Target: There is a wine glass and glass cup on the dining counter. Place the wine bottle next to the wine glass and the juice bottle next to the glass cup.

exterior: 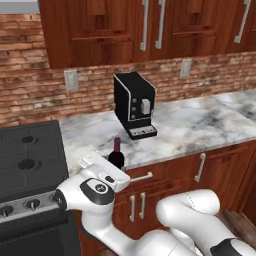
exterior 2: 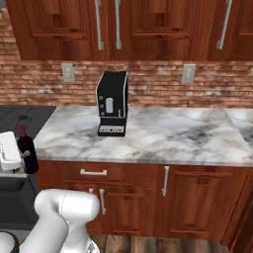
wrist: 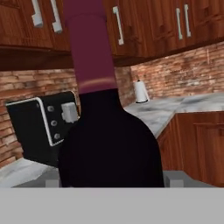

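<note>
The wine bottle (exterior: 116,156) is dark with a long dark-red neck. It hangs upright at the front edge of the wall counter, just right of the stove. My gripper (exterior: 115,167) is shut on its body from the near side. From the right base view the wine bottle (exterior 2: 27,150) stands beside my white hand, with the gripper (exterior 2: 21,159) around its lower part. Its shoulder and neck (wrist: 94,65) rise close in front of the hand camera, between the gripper (wrist: 111,181) fingers. The wine glass, glass cup, juice bottle and dining counter are out of view.
A black coffee machine (exterior: 135,105) (exterior 2: 112,103) stands on the marble wall counter (exterior: 200,125) (exterior 2: 163,141) behind the bottle. The black stove (exterior: 30,165) lies to the left. Wooden wall cabinets (exterior: 150,25) hang overhead. A paper towel roll (wrist: 141,91) stands far along the counter.
</note>
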